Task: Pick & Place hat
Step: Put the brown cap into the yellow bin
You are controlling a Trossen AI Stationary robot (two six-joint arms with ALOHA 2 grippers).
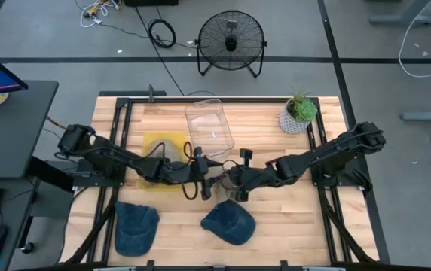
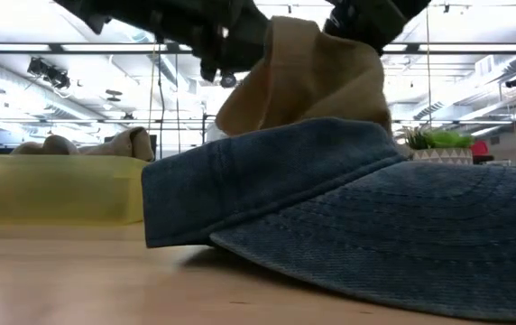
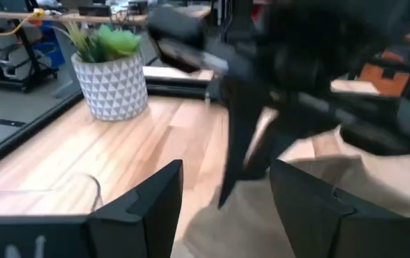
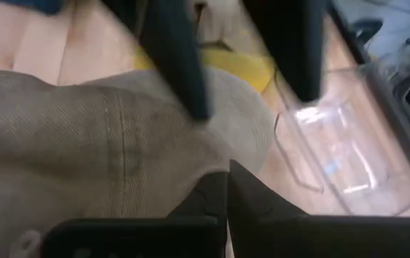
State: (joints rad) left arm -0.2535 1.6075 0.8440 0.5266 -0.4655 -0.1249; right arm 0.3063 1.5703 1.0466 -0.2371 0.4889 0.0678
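A tan hat hangs in the air over the middle of the table, between my two grippers. It fills much of the right wrist view. My right gripper is shut on it and shows in the high view. My left gripper is open and shows in the high view. Its fingers stand on either side of the tan cloth; whether they touch it I cannot tell. Two denim hats lie on the near part of the table. My right gripper pinches an edge of the tan hat's cloth between its two shut fingers. The hat is lifted clear of the table and hangs below the grippers. One layer or several, I cannot tell.
A yellow tray holding more tan cloth sits left of centre. A clear container stands behind it and a potted plant at the far right. The nearer denim hat fills the low view's foreground.
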